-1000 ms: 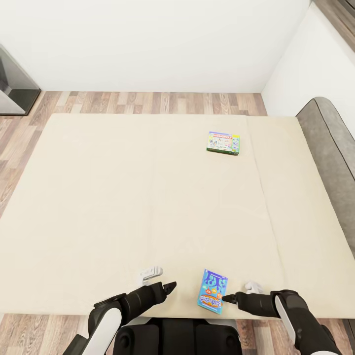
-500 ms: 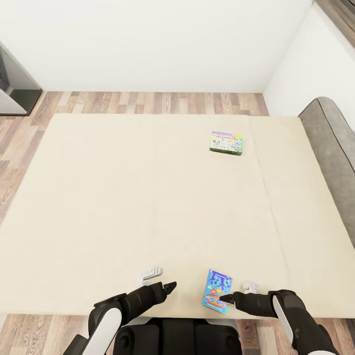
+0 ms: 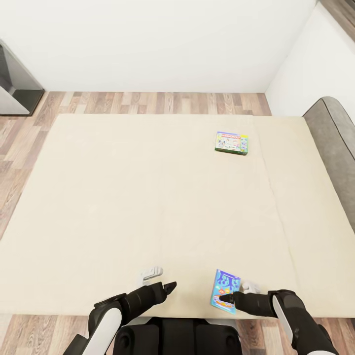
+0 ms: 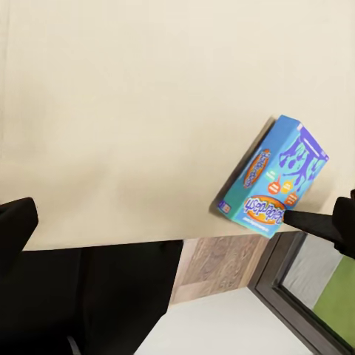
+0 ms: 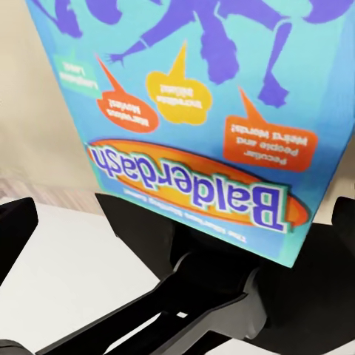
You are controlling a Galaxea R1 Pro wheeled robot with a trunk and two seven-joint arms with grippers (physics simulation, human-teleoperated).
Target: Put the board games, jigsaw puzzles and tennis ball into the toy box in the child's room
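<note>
Blue flat printed box (image 3: 226, 291); plain beige mattress (image 3: 123, 197).

The beige bed (image 3: 123, 197) fills mid-frame; a green-edged board game (image 3: 231, 142) lies upper right, a blue one (image 3: 225, 290) apparently overhanging its bottom edge.

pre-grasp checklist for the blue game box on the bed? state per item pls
1. Blue board game lies at the bed's near edge, within reach: ok.
2. Right gripper at the box's near corner, fingers open: ok.
3. Box seated between the right fingers: cannot tell; one black fingertip touches its edge.
4. Left gripper open and apart from the box: ok.
5. Monopoly box lies far across the mattress, out of the way: ok.
6. Toy box in sight for drop-off: not ok.
</note>
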